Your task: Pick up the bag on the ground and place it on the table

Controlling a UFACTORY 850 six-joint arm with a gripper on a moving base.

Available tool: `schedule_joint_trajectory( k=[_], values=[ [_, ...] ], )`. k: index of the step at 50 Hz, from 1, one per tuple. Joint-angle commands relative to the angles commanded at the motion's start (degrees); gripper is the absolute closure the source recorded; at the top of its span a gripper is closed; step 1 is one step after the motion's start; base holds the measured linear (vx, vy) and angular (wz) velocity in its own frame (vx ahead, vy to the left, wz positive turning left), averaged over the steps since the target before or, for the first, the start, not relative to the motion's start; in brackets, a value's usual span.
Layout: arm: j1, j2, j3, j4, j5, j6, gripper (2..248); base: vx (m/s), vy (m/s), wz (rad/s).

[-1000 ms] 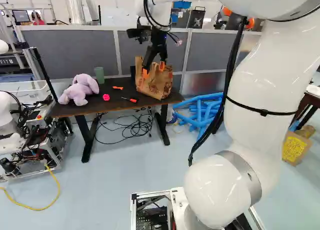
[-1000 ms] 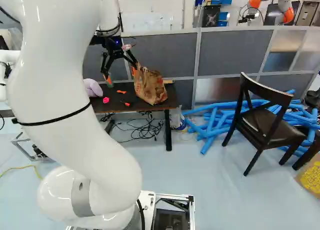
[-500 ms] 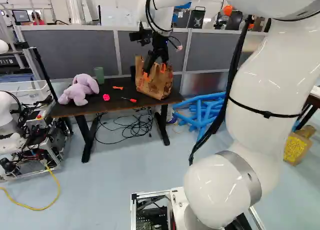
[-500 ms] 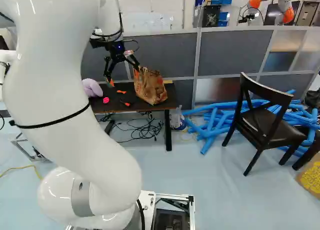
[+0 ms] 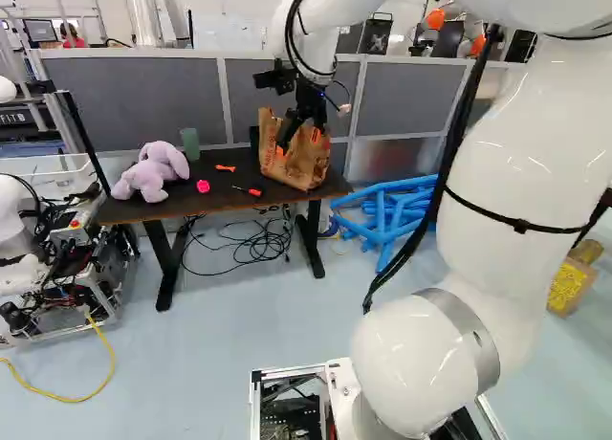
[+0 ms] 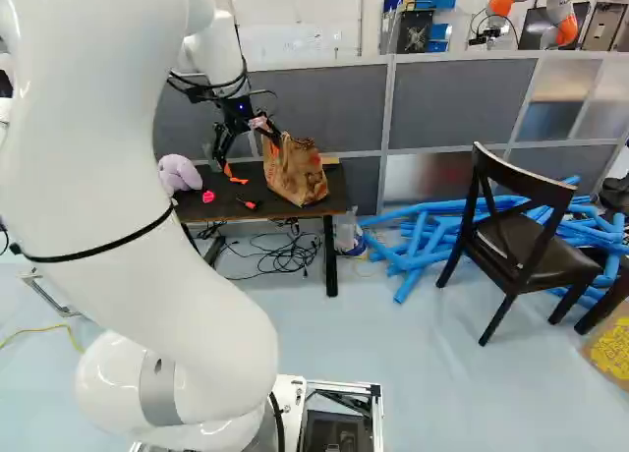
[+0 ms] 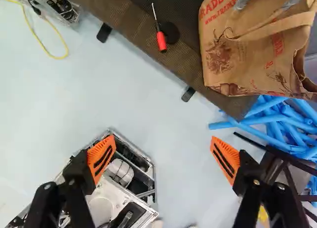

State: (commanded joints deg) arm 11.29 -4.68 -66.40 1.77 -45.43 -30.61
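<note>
Where the table [image 5: 225,201] ends, the bag [image 5: 304,165] sits close.

Thick, rounded, glossy white arm [image 5: 521,172] with a grey band [image 5: 470,335], black strap [image 5: 521,226] and black cables [image 5: 451,153]; black jaws [image 6: 251,157], slotted orange pads [image 7: 101,158].

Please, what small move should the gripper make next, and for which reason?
Probably a small approach of the gripper, down toward the bag: the bag rests on the table, and the open fingers have nothing between them.
</note>
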Motion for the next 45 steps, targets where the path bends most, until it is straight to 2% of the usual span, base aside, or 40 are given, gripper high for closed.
schedule_joint_trajectory(
  k=[23,45],
  values=[
    [-1.61,2.95,8.76,-0.25,13.61,4.36,3,0.000,0.000,0.000],
    [-3.54,6.49,19.27,-0.55,29.95,9.60,3,0.000,0.000,0.000]
  ],
)
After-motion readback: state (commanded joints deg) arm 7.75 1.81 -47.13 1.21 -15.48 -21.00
